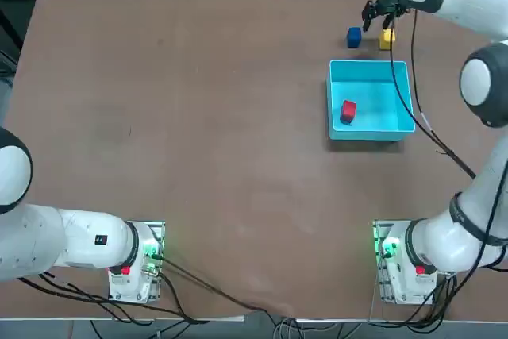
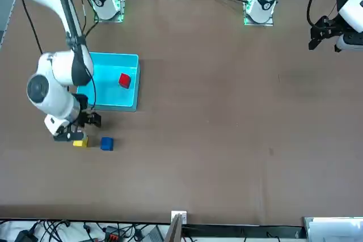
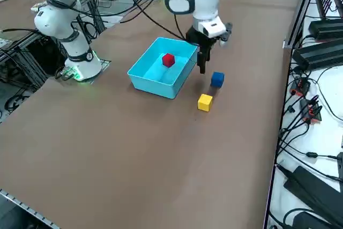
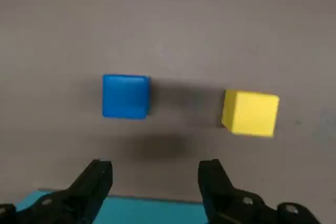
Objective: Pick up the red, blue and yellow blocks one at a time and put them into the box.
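From where I operate, I look over a broad brown table with a shallow, light cyan-blue plastic box (image 1: 370, 101) on it, nearer the right arm's side. The red block (image 1: 348, 111) lies inside the box, apart from its far wall. The other two cubes are outside it, on the bare tabletop (image 1: 198, 117), just beyond the box's far edge as seen from the arms' bases. The blue block (image 3: 217, 79) and the yellow block (image 3: 204, 102) sit near each other with a strip of table between them; from the robot's side, blue is to the left and yellow to the right. My working right arm (image 2: 57, 77) reaches out past the box, and its right gripper (image 4: 155, 169) hangs above the table close to these two blocks. Its two black fingers are spread wide, with nothing between them, and neither finger touches a cube. In the wrist view I see both outer blocks ahead of the fingertips, set apart from each other, and part of the box shows between the fingers. A dark cable (image 1: 403, 99) runs along the arm and crosses over the box in the overhead view.
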You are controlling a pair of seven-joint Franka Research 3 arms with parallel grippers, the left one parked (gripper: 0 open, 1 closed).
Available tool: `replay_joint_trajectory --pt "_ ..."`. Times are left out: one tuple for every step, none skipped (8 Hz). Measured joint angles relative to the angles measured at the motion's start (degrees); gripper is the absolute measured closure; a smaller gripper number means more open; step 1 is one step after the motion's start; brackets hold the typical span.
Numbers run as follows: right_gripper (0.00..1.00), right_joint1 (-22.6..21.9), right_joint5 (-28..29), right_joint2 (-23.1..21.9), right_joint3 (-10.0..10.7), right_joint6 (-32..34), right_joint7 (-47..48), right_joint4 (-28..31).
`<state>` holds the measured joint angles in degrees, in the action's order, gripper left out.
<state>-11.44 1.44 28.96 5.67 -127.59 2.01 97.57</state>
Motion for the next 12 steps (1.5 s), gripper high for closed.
replay_joint_trajectory --pt "0.00 -0.1 0.1 2.7 -0.4 0.0 0.0 -3.2" --pt "0.00 -0.2 0.1 5.2 -0.7 0.0 0.2 -6.0" --pt "0.00 -0.3 0.1 7.4 -0.9 0.0 0.9 -8.2" --pt "0.00 -0.5 0.1 9.8 -0.9 0.0 2.3 -10.4" --pt "0.00 -0.8 0.2 12.2 -1.0 -0.3 3.6 -12.2" --pt "0.00 -1.2 0.2 14.1 -1.1 -1.3 4.7 -13.4" --pt "0.00 -1.7 0.2 15.4 -1.1 -2.2 5.1 -14.0" --pt "0.00 -2.1 0.1 16.2 -1.1 -2.4 5.2 -14.2" --pt "0.00 -2.3 0.1 16.7 -1.1 -2.4 5.2 -14.3" --pt "0.01 -2.2 0.1 17.1 -1.1 -2.5 5.2 -14.3" --pt "0.05 -2.2 0.1 17.1 -1.0 -2.6 5.2 -14.3" --pt "0.12 -2.2 0.1 17.1 -1.0 -2.6 5.2 -14.4"
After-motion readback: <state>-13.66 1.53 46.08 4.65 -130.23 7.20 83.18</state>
